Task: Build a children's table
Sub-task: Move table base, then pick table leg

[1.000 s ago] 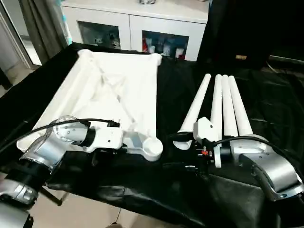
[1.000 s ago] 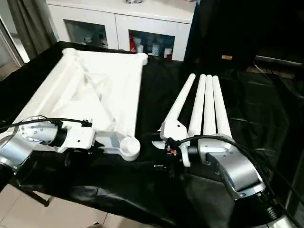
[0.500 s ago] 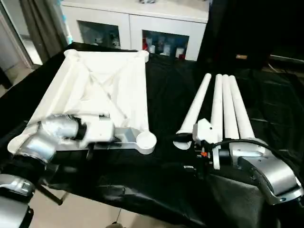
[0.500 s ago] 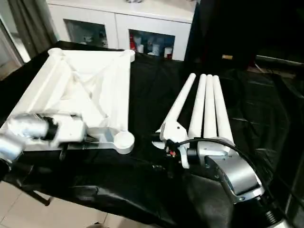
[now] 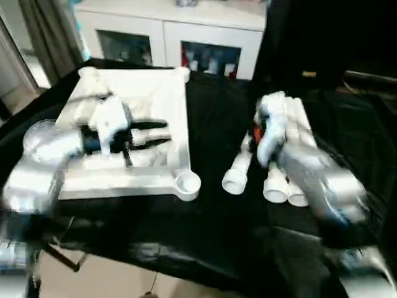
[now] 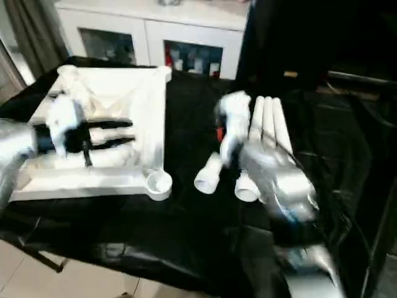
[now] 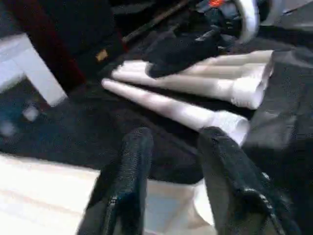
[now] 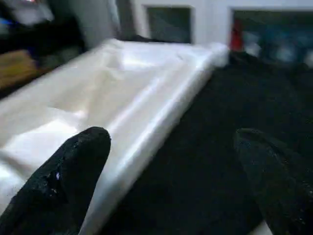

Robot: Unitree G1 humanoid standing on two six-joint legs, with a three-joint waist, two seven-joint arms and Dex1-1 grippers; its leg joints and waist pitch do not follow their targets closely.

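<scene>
The white tabletop (image 5: 146,84) lies ribbed side up on the left of the black cloth, a round corner socket (image 5: 187,183) at its near right corner. My left gripper (image 5: 166,132) hovers over its middle, fingers (image 7: 137,147) open and empty, pointing towards the legs. The white tube legs (image 5: 234,177) lie side by side on the right, wide ends towards me. My right arm (image 5: 279,133) is raised over them. In the right wrist view my right gripper (image 8: 171,142) stands wide open and empty, facing the tabletop (image 8: 122,93).
A black cloth (image 5: 211,230) covers the work table down to its front edge. A white cabinet (image 5: 167,37) with glass doors stands behind it, with dark furniture (image 5: 322,43) at the back right. A bare strip of cloth separates the tabletop from the legs.
The tabletop slid a little to the left. My left gripper left its front edge and rose over its middle. My right arm lifted from in front of the legs to above them.
</scene>
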